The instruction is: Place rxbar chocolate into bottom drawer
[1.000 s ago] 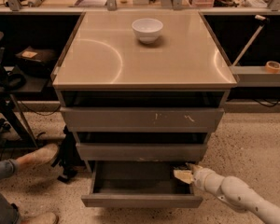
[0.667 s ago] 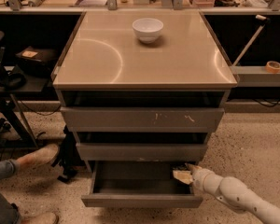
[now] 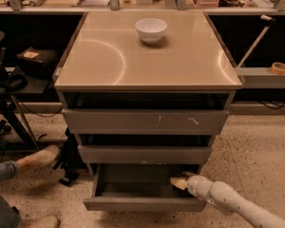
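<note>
**Gripper inside the open bottom drawer, lower right of the frame**

You are looking at the gripper (image 3: 179, 181) sitting inside the bottom drawer (image 3: 142, 204), at the right end of its dark tray, just behind the low front panel. The pale arm (image 3: 228, 202) is reaching in from the lower right corner of the frame. The gripper is shut, but you cannot tell whether it is holding anything. You cannot pick out the rxbar chocolate either; the tray around the gripper is lying in shadow.

The bottom drawer is standing pulled out, while the middle drawer (image 3: 145, 154) and the scratched drawer front (image 3: 145, 121) above it are sitting further in. On the bench (image 3: 109, 61) a white bowl (image 3: 151, 30) is resting upright near the top centre of the frame. At the lower left, a person's shoe (image 3: 38, 156) is showing on the speckled floor (image 3: 256, 146).
</note>
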Robot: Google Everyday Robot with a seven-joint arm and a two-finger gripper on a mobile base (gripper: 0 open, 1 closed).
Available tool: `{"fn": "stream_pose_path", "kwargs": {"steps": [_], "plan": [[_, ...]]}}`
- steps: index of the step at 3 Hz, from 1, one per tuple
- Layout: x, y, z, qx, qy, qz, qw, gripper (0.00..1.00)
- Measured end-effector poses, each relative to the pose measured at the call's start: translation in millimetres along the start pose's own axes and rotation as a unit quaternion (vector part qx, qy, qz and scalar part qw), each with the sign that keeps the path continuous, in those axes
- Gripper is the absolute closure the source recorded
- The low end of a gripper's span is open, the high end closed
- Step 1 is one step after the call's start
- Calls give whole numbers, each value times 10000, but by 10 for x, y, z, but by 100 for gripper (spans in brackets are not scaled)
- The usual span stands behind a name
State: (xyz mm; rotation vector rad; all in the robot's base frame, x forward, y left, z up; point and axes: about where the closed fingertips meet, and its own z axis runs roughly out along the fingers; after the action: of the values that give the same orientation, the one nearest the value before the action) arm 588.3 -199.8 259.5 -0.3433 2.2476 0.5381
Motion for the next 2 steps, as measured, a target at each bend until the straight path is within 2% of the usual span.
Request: {"fn": "stream_pose_path", "kwargs": {"steps": [1,2], "plan": [[-4,-90,33,68,-43,48,10000,100],[12,-82,46,137,-55,-1,9999,100]]}}
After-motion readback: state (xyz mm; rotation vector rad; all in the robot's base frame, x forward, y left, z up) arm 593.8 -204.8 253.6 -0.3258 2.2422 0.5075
